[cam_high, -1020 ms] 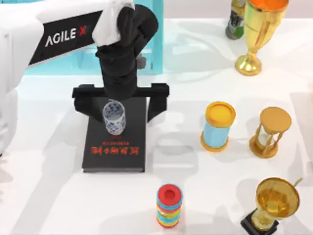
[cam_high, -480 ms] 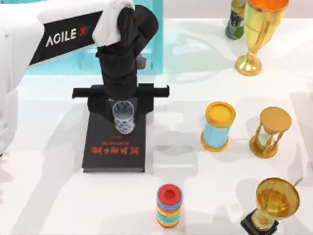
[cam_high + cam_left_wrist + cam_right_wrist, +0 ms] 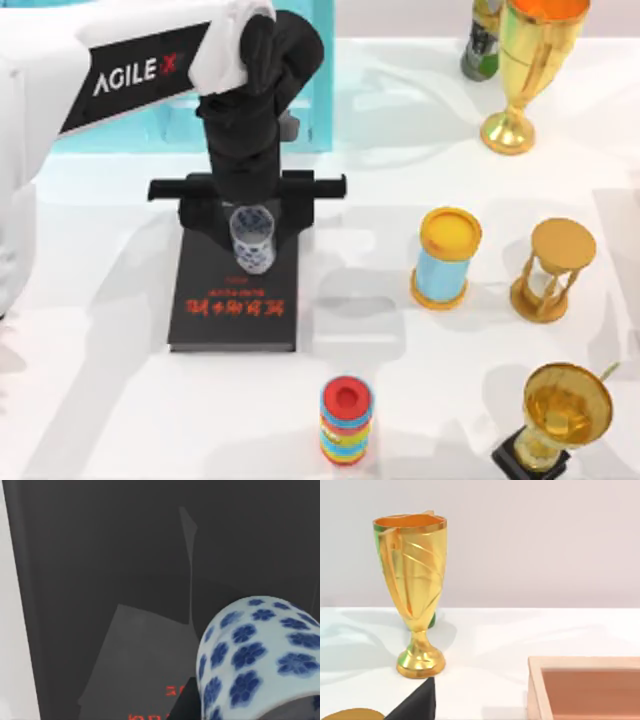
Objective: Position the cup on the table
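Top view places the left gripper (image 3: pixel 252 215) over the black book (image 3: pixel 238 300), its 2 fingers pinching the cup (image 3: pixel 254 240) above the cover. The cup is apparently held off the table (image 3: pixel 120 400) so it can be carried clear of the book.

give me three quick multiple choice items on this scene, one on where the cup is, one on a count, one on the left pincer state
1. The cup is above:
A. the black book
B. bare table
C. the hourglass
2. Gold trophies on the table:
A. one
B. two
C. four
3. The left pincer is:
A. open and empty
B. shut on the cup
C. resting on the book

Key: 1 A, top view shows the book under it. 2 B, one at the back, one front right. 3 B, fingers close around the cup.
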